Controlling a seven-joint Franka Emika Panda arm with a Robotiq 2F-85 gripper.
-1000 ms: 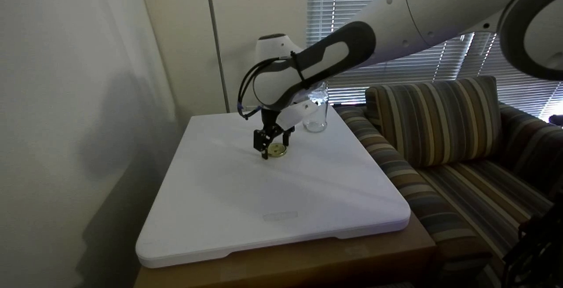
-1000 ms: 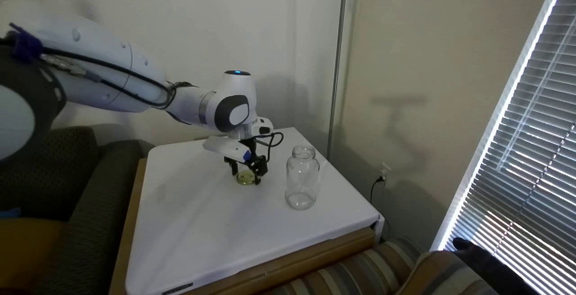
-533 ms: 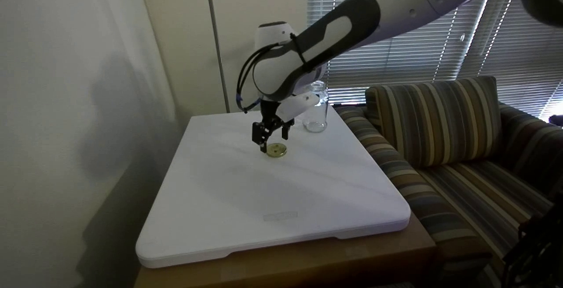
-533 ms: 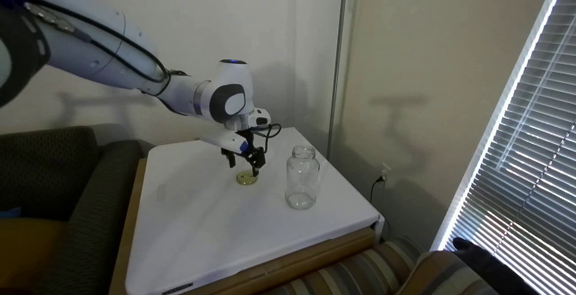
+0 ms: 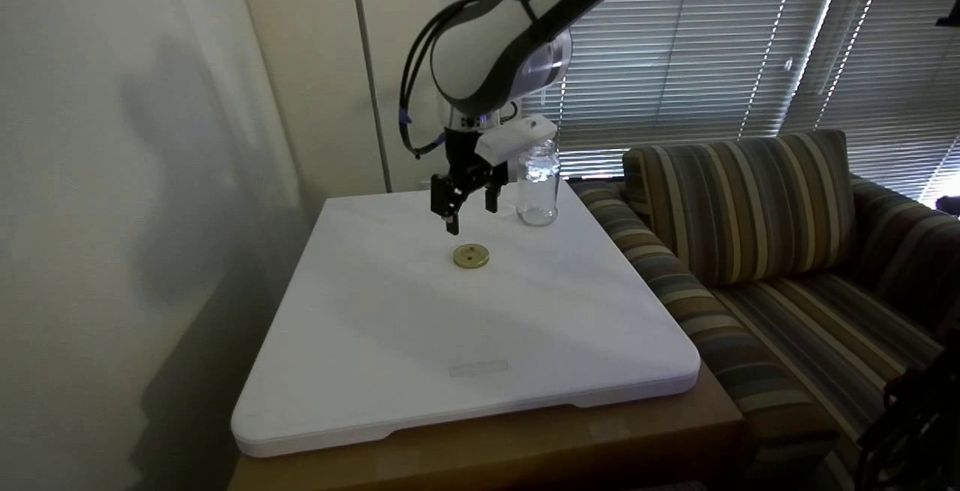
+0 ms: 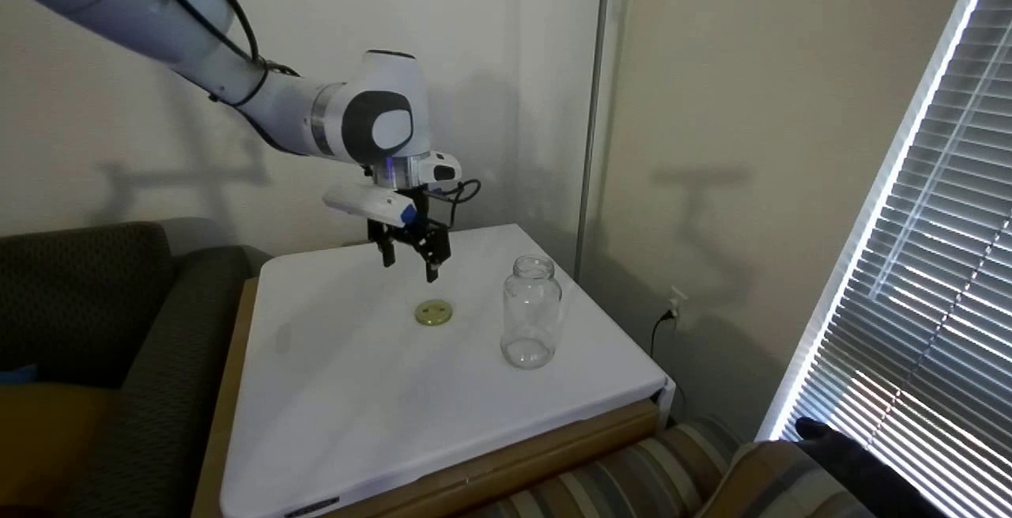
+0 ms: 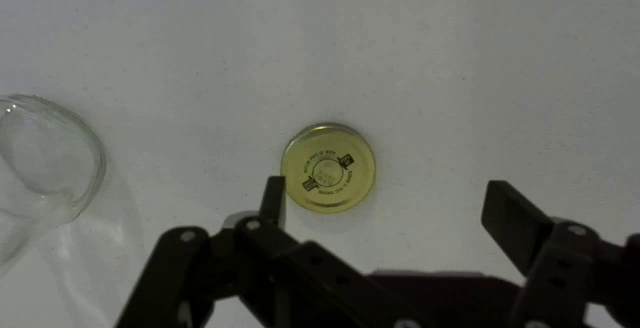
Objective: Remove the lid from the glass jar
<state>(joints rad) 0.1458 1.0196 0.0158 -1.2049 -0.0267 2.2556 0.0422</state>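
The lid (image 5: 471, 255) is a round flat gold disc lying on the white board (image 5: 465, 326). It also shows in an exterior view (image 6: 433, 312) and in the wrist view (image 7: 328, 168), printed with small dark marks. The clear glass jar (image 6: 531, 316) stands upright and uncovered on the board, apart from the lid. Its mouth shows at the left edge of the wrist view (image 7: 50, 152). My gripper (image 5: 472, 218) is open and empty above the lid, also in an exterior view (image 6: 409, 267). In the wrist view (image 7: 387, 188) its fingers are wide apart.
A striped armchair (image 5: 750, 206) stands against the board's side. The board rests on a brown box or table (image 5: 487, 446). Walls and a vertical pole (image 6: 594, 107) rise behind. Window blinds (image 5: 675, 101) hang at the back.
My gripper was low around the lid a second ago. It has risen away from it, still open. The lid and the jar have stayed in place.
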